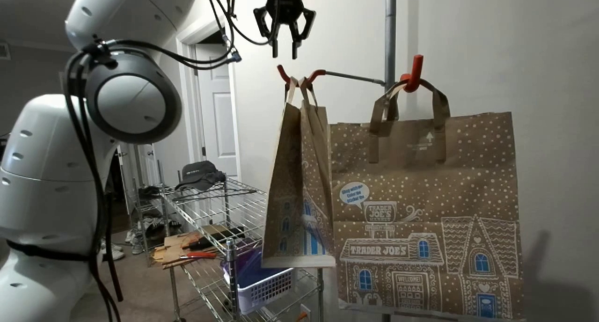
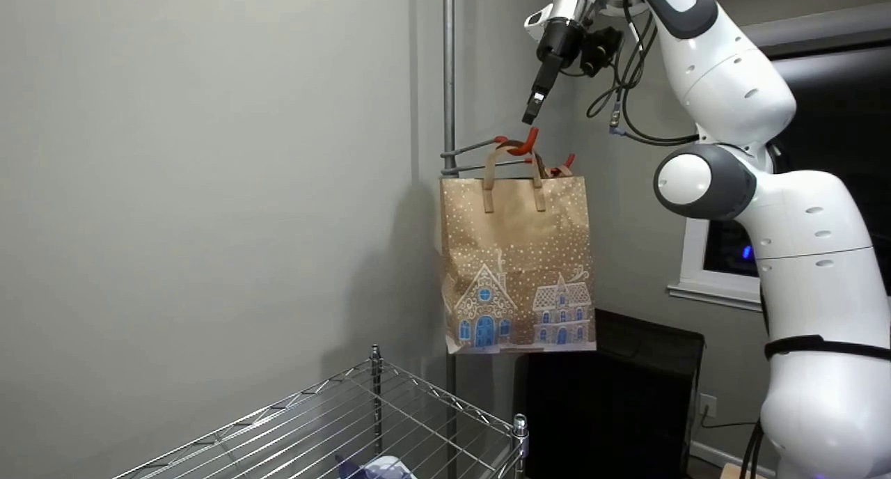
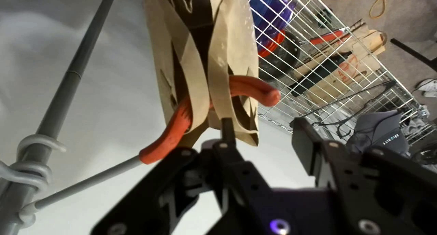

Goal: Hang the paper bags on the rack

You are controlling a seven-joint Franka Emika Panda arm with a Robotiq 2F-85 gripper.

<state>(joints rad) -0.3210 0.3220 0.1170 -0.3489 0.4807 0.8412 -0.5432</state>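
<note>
Paper bags [image 1: 295, 186] hang below my fingers [image 1: 294, 50], which stand parted, gripping nothing. Just under them curves the nearer red hook [image 3: 251, 88], one bag's handles [image 3: 218, 71] looped over it; the other bag [image 1: 423, 191] hangs farther off on the rack [image 1: 390, 36]. Straight up looks my safest exit.

This looks like a room in a home. Carpet [image 1: 140, 289] spreads under and around the cart [image 1: 230, 261], and shoes [image 1: 113, 253] lie on it near the cart. A cap [image 1: 199, 173] rests on top of the cart; a basket [image 1: 269, 290] sits lower on it. Behind the cart stands a white panelled door [image 1: 220, 118], the kind found in houses. In an exterior view, a white-framed window [image 2: 727, 253] and an outlet [image 2: 707, 404] in the painted wall [image 2: 633, 277] show well apart from the cart.
</note>
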